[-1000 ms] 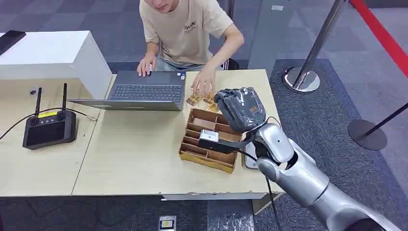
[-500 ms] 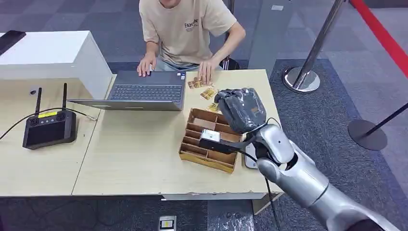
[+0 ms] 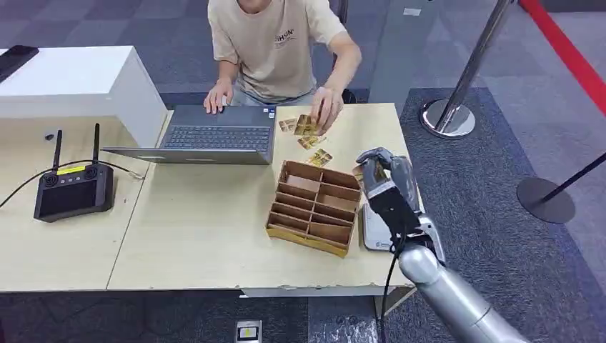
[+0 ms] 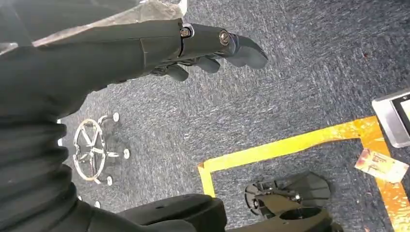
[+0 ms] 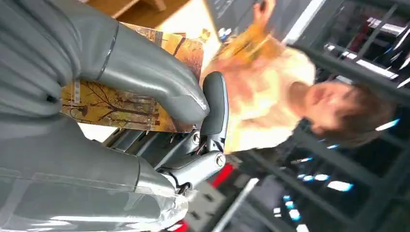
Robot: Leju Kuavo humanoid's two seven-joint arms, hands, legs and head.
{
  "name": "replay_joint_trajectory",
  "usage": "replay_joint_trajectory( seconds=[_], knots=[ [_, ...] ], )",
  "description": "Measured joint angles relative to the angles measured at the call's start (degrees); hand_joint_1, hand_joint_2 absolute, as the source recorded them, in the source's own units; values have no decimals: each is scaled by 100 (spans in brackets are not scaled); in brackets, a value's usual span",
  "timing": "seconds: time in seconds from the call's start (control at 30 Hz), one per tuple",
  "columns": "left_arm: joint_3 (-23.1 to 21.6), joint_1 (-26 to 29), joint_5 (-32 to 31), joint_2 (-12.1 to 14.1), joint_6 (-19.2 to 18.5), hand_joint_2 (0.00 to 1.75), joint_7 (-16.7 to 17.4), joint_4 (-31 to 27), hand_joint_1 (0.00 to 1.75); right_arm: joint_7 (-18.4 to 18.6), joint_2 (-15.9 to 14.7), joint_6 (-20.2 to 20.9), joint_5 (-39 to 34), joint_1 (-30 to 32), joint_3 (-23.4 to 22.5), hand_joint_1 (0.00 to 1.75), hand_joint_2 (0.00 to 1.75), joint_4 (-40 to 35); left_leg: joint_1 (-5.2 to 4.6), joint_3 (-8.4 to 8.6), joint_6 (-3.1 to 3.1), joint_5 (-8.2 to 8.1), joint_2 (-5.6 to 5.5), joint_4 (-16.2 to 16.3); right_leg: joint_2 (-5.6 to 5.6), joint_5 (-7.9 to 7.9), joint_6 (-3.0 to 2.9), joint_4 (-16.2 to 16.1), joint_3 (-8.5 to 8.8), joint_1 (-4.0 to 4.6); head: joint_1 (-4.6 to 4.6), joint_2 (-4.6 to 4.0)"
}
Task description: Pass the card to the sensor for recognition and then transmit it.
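You have the light wooden table (image 3: 200, 221) in front of you, with a person (image 3: 275, 43) seated across it, one hand on the open laptop (image 3: 214, 136) and the other lifting one of the loose cards (image 3: 309, 125) from a small scatter near the far edge; they seem to be feeding or sorting cards for you. To the left sits a black remote controller (image 3: 73, 189) with two antennas. Near your right side stands the wooden divided tray (image 3: 314, 207), its compartments open toward you, likely the place cards are drawn from. Just beside the tray, by the table's right edge, lies a flat grey device (image 3: 371, 232) that looks like the card sensor, laid flat so a card can be presented from above.

Your right hand (image 3: 384, 182) hovers above that device, just right of the tray. In the right wrist view its thick thumb presses an orange, tree-printed card (image 5: 121, 104) against the dark fingers (image 5: 215, 104), so the card is pinched firmly with the printed face showing. The card sits inside your grasp, over or just short of the sensor; I cannot tell the exact overlap. The next move probably calls for lowering it flat toward the device.

Your left hand (image 4: 203, 46) hangs over the carpet, fingers loosely extended, holding nothing.
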Motion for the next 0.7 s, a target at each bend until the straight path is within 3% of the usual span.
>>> replay_joint_trajectory(
  seconds=[0.27, 0.7],
  knots=[
    [2, 25, 2, 0, -2, 175, 59, 0, 0, -146, 0, -70, -231, 422, -474, 175, 175, 243, 0, 0, 0, 0, 1, 0, 0, 0, 0, 0, -1, 0, -2, 0],
    [2, 24, -24, -7, 0, 175, 116, 0, 0, -326, 120, -221, -212, 486, -684, 175, 175, 1021, 0, 0, 0, 0, 1, 0, 0, 0, 0, 0, 0, 0, 0, 0]
  ],
)
